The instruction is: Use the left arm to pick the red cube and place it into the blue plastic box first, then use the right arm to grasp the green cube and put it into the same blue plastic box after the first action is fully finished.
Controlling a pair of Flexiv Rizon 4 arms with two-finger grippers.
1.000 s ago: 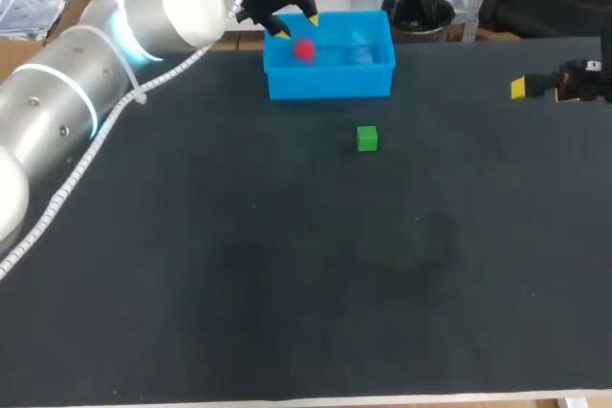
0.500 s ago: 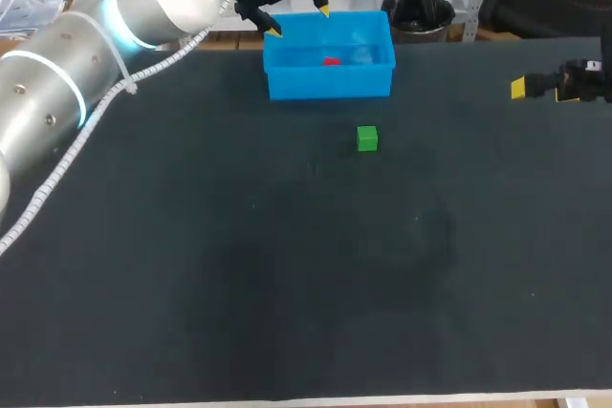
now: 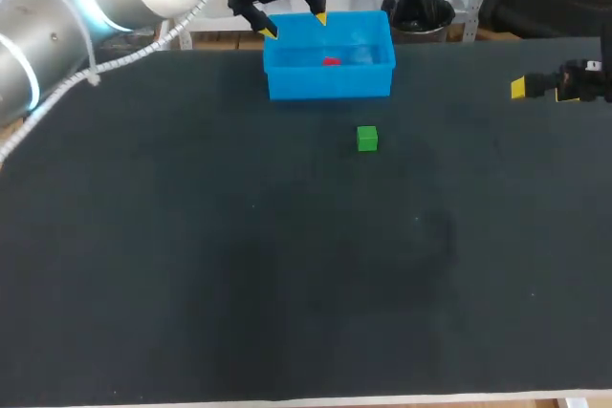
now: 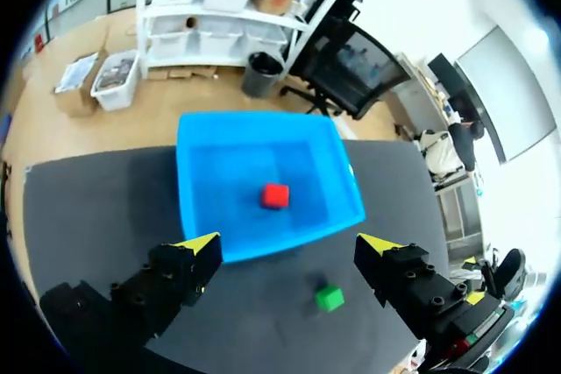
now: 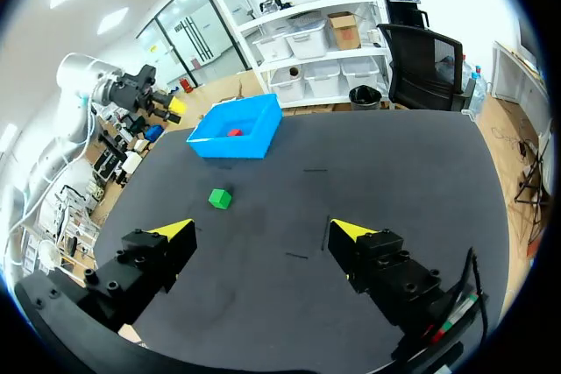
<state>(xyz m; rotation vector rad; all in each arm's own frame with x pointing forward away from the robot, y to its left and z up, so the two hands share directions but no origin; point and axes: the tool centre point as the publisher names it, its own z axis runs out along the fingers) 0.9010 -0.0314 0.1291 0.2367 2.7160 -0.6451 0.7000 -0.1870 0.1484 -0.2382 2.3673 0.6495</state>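
Already the small red cube (image 4: 274, 195) lies on the floor of the open-topped blue plastic box (image 3: 330, 86), so the first placement looks done. Above the box's rear-left rim hangs the left pincer (image 3: 295, 26), its yellow-tipped fingers spread wide and touching nothing, as suits a release. The small green cube (image 3: 367, 139) sits untouched on the black bench (image 3: 287, 284) near the box. The right pincer (image 5: 261, 230), likewise wide open and empty, hovers well apart from it, presumably parked until its turn.
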